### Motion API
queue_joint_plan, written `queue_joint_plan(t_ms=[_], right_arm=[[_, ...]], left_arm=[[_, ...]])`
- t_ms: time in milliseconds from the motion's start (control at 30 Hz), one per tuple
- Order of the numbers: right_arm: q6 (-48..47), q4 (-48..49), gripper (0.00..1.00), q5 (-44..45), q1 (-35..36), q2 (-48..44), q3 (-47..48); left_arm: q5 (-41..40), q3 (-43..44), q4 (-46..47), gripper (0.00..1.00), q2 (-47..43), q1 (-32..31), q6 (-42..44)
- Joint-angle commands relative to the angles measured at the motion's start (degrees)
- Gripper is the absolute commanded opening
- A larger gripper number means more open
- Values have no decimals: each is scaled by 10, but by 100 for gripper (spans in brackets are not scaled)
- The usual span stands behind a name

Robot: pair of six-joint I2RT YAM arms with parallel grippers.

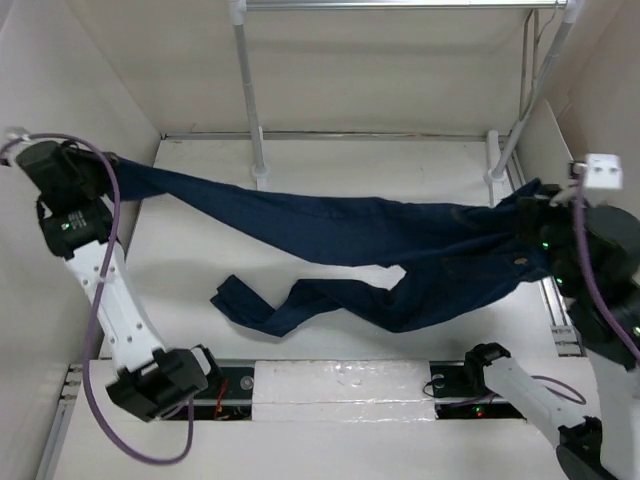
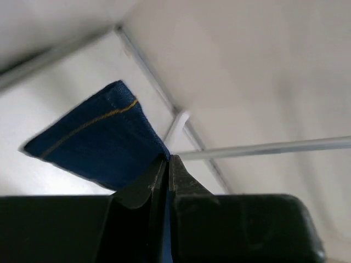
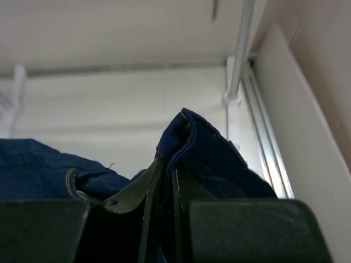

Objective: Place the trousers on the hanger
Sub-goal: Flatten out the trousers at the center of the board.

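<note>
The trousers are stretched across the white surface between the two arms. One leg is pulled out towards the far left, where its hem is pinched by the left pincer. In the left wrist view the left pincer is seen clenched tight on the denim, with the hem corner and its orange stitch line sticking out past the tips. The waist end is bunched at the right and grasped by the right pincer. In the right wrist view a fold of denim with a stitched edge is clamped between the fingers of the right pincer. The other leg is left loose, lying crumpled on the surface in front, with its hem pointing left. Two white rack poles are seen at the back, with a metal rail across the top.
</note>
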Motion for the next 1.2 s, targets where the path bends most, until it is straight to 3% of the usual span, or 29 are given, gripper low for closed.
queue_joint_plan(t_ms=[0,67,233,367,500,667,767,800,900,933,1000,1033,1067,1100,1133,1167], right_arm=[[4,-15,0,70,14,-32,91],[1,-26,0,99,29,-44,122],[-10,-14,0,173,47,-50,70],[-20,71,1,200,47,-51,-57],[-28,178,0,233,47,9,-147],[-27,265,0,213,29,82,-167],[-24,359,0,151,-31,153,-195],[-15,409,0,90,-91,192,-212],[17,469,0,28,-148,259,-225],[26,511,0,3,-168,282,-226],[52,533,0,-42,-197,342,-214],[55,541,0,-44,-209,359,-207],[56,540,5,-52,-215,377,-183],[58,536,13,-51,-215,403,-172],[60,534,29,-51,-221,413,-162],[55,529,70,-60,-229,423,-151]], left_arm=[[-90,129,-121,0,-28,4,27],[-164,167,-165,0,-39,-41,50],[-163,81,-151,0,-56,-54,76],[-127,31,-160,0,-4,-27,119],[-132,-2,-137,0,57,-27,125],[-129,28,-103,0,155,-52,115],[-134,104,-92,0,271,-83,104],[-139,208,-129,0,348,-110,105],[-140,285,-160,0,461,-126,108],[-135,362,-186,0,521,-126,107],[-121,441,-187,0,556,-131,107],[-111,461,-179,7,578,-131,109],[-99,478,-173,18,584,-131,109],[-69,492,-160,39,585,-131,110],[-54,493,-138,53,584,-131,111],[-41,495,-133,62,580,-131,111]])
